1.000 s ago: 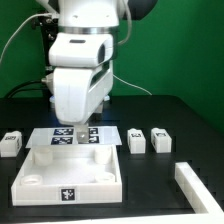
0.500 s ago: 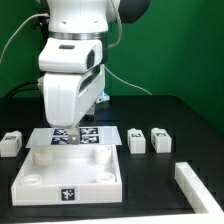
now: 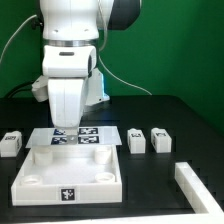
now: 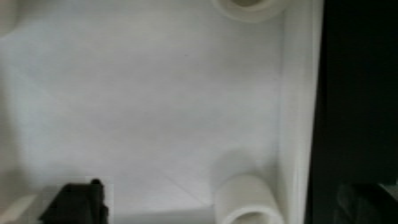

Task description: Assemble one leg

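Three legs, small white blocks with tags, lie on the black table: one at the exterior view's left and two at its right. My gripper hangs over the far edge of the large white square panel, well apart from every leg. In the wrist view the gripper is open and empty. One dark fingertip shows over the white panel, whose two round corner sockets are in sight. No leg shows in the wrist view.
The marker board lies behind the panel, under the hand. A long thin white bar lies at the exterior view's front right. A green backdrop stands behind the table, and cables hang behind the arm.
The arm has moved toward the exterior view's left and the hand has turned about its upright axis. The parts on the table have not moved.
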`<act>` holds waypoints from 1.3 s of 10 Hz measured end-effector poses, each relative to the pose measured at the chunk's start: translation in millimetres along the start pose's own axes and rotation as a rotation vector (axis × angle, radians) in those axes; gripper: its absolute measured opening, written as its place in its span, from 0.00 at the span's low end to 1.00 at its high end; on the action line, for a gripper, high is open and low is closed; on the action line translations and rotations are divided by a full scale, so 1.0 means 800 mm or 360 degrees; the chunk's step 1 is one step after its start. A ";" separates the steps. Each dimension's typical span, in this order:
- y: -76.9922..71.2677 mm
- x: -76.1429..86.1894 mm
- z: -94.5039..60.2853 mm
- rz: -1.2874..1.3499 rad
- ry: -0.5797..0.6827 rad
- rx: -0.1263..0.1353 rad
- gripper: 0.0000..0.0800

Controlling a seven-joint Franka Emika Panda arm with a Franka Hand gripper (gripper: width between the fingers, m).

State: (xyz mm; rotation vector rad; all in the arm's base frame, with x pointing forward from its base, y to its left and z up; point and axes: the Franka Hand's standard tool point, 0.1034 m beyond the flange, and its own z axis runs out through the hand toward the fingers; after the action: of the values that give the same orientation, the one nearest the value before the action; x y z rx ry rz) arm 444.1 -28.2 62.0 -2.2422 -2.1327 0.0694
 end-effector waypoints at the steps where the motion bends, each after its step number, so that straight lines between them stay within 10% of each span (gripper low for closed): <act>1: -0.011 -0.005 0.008 -0.0027 0.0004 0.0016 0.81; 5: -0.048 -0.008 0.055 0.0008 0.0028 0.0135 0.81; 10: -0.049 -0.007 0.069 0.0017 0.0036 0.0150 0.81; 13: -0.049 -0.007 0.069 0.0017 0.0036 0.0151 0.51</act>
State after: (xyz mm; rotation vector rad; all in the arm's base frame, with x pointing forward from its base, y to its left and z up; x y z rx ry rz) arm 400.8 -31.4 9.3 -2.1916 -2.0603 0.1418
